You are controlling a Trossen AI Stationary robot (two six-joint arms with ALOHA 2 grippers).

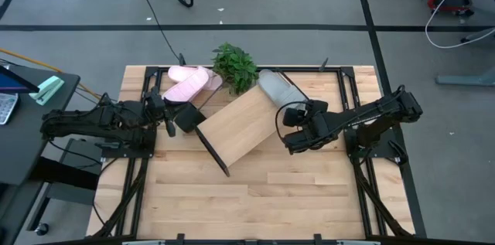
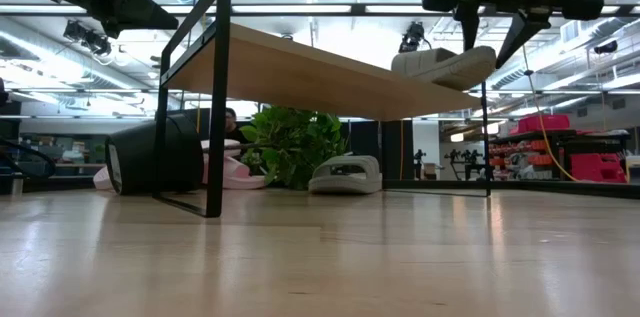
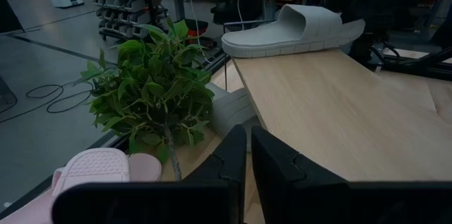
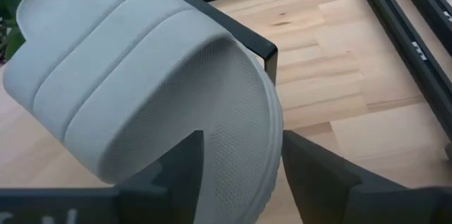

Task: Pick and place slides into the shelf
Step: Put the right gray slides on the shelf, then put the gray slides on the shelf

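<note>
A light grey slide (image 1: 272, 86) sits at the far right end of the shelf (image 1: 240, 125), the slanted light-wood board on a black frame. My right gripper (image 4: 240, 181) is at its heel and half open. The second grey slide (image 2: 345, 172) lies on the table under the board, hidden in the high view. Two pale pink slides (image 1: 189, 83) lie on the table by the shelf's far left corner, beside the green plant (image 1: 234, 66). My left gripper (image 3: 248, 160) hovers shut and holds nothing, left of the shelf near the pink slides. My right gripper is at the grey slide's heel end (image 4: 240, 111) but does not hold it between the two fingers (image 4: 173, 171), which come slanting down from the table's right side. The toe end (image 2: 410, 65) rests on the shelf board and the heel is slightly raised.
A dark boxy object (image 1: 188, 117) stands on the table at the shelf's left end, close to my left gripper. The plant stands just beyond the shelf's far edge. Black rails run along the tabletop's (image 1: 255, 199) left and right sides. The near half of the tabletop is bare wood.
</note>
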